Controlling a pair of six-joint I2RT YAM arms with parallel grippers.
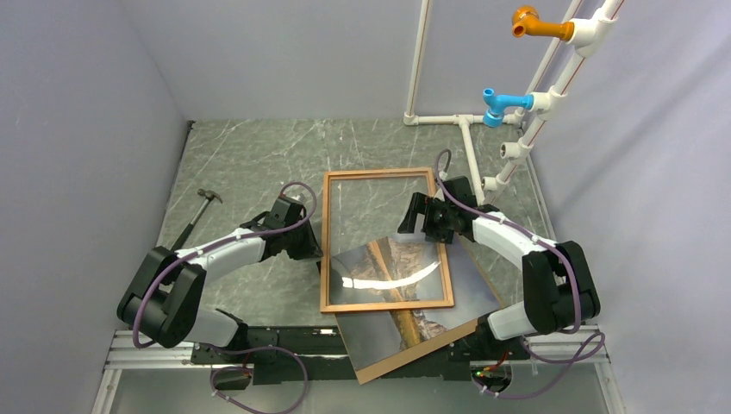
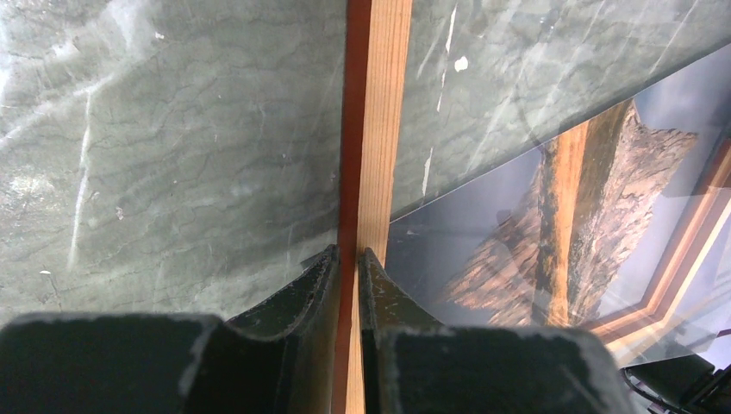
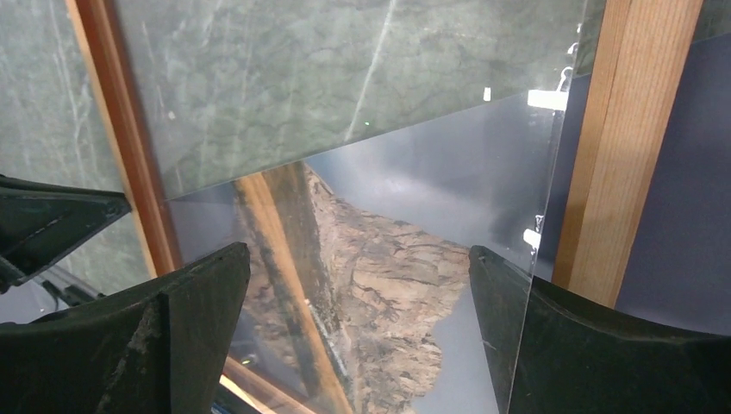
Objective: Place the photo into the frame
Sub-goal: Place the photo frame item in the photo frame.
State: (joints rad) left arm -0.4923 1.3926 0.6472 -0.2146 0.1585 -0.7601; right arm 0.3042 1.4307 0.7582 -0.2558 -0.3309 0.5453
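left gripper point(image 2: 349, 253) pinches frame point(image 1: 324, 241) rail | right gripper point(image 3: 359, 252) wide | photo point(image 1: 431, 328) glossy, seemingly skewed beneath

Plain pale lavender-grey walls point(image 1: 86, 86) are enclosing a dark green marble-patterned tabletop point(image 1: 250, 155). A white PVC pipe rack point(image 1: 420, 60) is standing far right, carrying an orange elbow fitting point(image 1: 536, 25) and a blue elbow fitting point(image 1: 502, 104).

Marble table point(image 1: 259, 155) with hammer point(image 1: 195, 217), brown board point(image 1: 384, 369), pipe stand point(image 1: 466, 129)
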